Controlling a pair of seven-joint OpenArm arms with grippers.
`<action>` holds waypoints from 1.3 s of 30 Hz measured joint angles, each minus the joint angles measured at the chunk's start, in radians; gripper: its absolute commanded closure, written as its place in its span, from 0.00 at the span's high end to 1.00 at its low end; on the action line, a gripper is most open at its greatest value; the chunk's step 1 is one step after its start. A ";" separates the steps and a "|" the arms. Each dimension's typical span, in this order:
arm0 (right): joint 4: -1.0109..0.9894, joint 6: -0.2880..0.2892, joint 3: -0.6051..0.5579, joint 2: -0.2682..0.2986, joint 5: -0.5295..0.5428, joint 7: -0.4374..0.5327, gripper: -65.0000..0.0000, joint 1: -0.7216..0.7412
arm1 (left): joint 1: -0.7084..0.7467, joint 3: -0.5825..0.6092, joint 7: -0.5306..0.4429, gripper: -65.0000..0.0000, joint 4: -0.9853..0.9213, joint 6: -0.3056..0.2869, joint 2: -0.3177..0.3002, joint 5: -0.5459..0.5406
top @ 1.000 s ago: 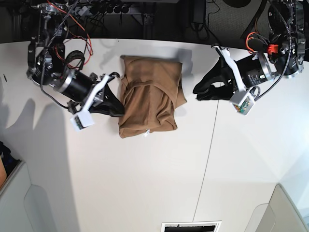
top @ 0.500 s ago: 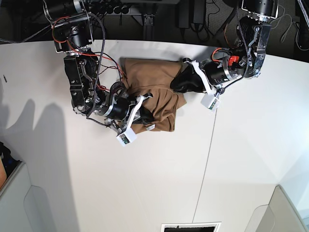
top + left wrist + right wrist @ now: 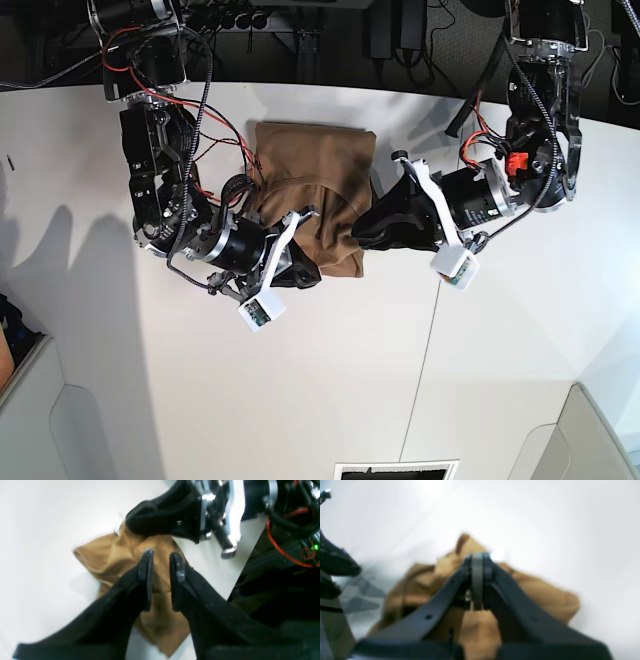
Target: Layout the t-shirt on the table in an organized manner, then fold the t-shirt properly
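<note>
Cloth lay bunched near the far edge of the table (image 3: 330, 380): from my station I saw the t-shirt (image 3: 318, 185) as a tan, wrinkled heap, partly folded over itself, with both arms reaching in on it from either side. The right gripper (image 3: 477, 562) had its jaws pressed fully together, tips above the folds on the shirt's near side; I could not tell whether any fabric was pinched between them, since that view was blurred. The left gripper (image 3: 161, 562) stood with a narrow gap between its fingers, hovering over the shirt's other side. Through that gap I saw only tan cloth behind, nothing clamped. In the left wrist view, the right gripper's black jaws hovered above the shirt just beyond.
</note>
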 measured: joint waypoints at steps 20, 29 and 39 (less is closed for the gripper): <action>0.503 -0.003 0.196 0.257 0.142 -0.080 0.00 -0.618 | 0.638 -0.457 0.040 0.18 0.219 0.000 -0.140 0.047; 0.469 0.000 0.206 0.321 0.151 -0.189 0.00 -0.851 | 0.806 -0.286 -0.018 0.18 0.089 0.000 -0.141 0.359; 0.181 -0.136 0.206 0.257 -0.010 -0.194 0.00 -0.975 | 0.697 0.128 -0.370 0.18 -0.411 -0.005 -0.148 0.697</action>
